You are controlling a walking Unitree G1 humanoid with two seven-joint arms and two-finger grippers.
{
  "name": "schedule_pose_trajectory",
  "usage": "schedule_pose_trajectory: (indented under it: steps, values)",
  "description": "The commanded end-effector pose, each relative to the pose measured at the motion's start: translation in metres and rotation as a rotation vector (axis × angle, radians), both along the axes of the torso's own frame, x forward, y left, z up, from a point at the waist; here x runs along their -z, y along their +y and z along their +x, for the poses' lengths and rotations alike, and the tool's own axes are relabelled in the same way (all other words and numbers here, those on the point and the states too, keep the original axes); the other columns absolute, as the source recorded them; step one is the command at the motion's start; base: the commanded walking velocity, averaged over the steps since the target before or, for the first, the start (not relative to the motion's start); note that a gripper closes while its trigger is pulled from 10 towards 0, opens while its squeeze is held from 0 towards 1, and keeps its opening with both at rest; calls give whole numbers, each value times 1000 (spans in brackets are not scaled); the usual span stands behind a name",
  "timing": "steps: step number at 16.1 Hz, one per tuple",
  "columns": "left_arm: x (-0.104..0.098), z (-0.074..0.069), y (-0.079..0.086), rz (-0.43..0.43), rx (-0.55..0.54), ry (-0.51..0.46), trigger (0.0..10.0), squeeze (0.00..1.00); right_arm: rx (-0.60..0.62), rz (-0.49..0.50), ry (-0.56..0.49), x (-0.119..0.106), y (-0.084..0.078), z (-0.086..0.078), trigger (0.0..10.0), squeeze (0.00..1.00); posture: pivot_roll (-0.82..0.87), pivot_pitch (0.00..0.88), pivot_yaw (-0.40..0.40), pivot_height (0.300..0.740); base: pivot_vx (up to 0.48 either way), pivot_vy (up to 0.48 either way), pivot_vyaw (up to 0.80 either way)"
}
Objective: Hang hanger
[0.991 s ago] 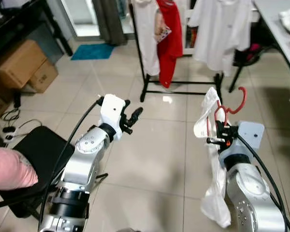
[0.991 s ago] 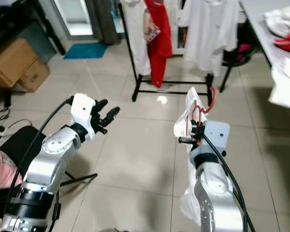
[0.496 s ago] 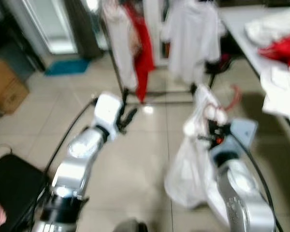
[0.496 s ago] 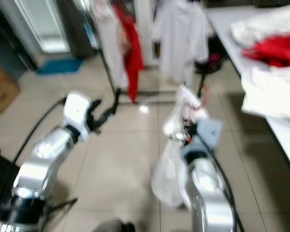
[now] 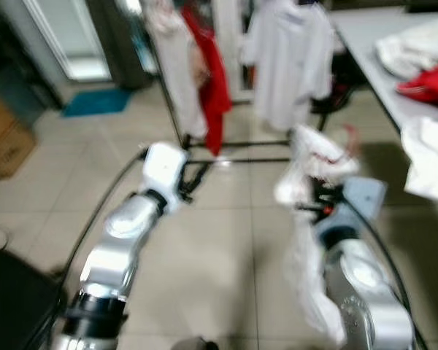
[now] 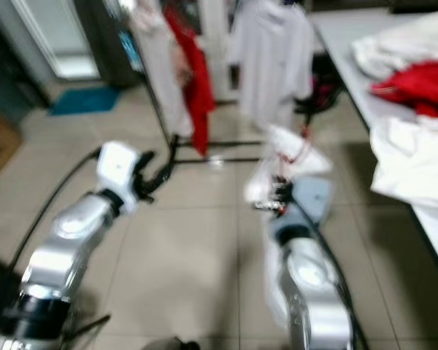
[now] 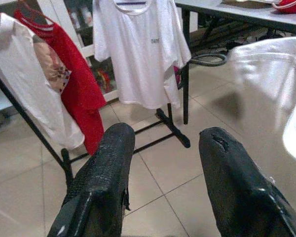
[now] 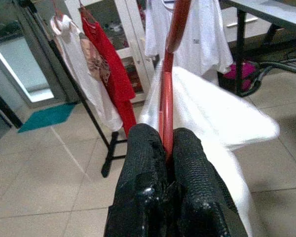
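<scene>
A black clothes rack (image 5: 177,109) stands ahead on the tiled floor (image 5: 226,248), carrying a red shirt (image 7: 71,81) and white T-shirt (image 7: 138,49). Right of the rack, a grey table (image 5: 372,55) bears heaped white and red laundry (image 6: 405,51). The right gripper (image 8: 166,148) is clamped on the neck of a red hanger (image 8: 168,84) draped with a white garment (image 8: 212,123), short of the rack. The left gripper (image 7: 163,163) hangs spread wide, empty. Both head views are blurred; the hanger's hook is cut off in the wrist view.
</scene>
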State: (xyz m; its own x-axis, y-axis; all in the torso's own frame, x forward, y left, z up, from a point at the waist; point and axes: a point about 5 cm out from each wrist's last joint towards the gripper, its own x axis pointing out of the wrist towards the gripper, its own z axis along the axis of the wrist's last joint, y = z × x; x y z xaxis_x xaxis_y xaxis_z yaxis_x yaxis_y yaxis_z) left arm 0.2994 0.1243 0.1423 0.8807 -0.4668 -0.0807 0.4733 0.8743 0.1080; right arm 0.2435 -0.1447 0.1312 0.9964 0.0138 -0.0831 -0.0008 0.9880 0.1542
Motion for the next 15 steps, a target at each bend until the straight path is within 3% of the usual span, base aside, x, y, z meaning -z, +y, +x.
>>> schedule_pose_trajectory:
  steps: [1,3,6,15]
  values:
    - [-5,-1,-6,0,16,-19,10000,0,-7,1,-11,-3,-4,-2,10000,0,-58,58,125,740,349,0,0]
    - [-4,-2,-7,-2,19,-18,10000,0,-22,-17,-13,-4,-2,-3,10000,0,-59,56,123,740,347,0,0]
    - [-5,-1,-7,-4,21,-20,10000,0,-17,-33,-14,-4,-2,-2,10000,0,-61,52,121,740,345,0,625]
    - [-7,0,-8,-5,38,-23,10000,0,-3,54,-10,-3,-2,-3,10000,0,-63,50,122,740,345,0,0]
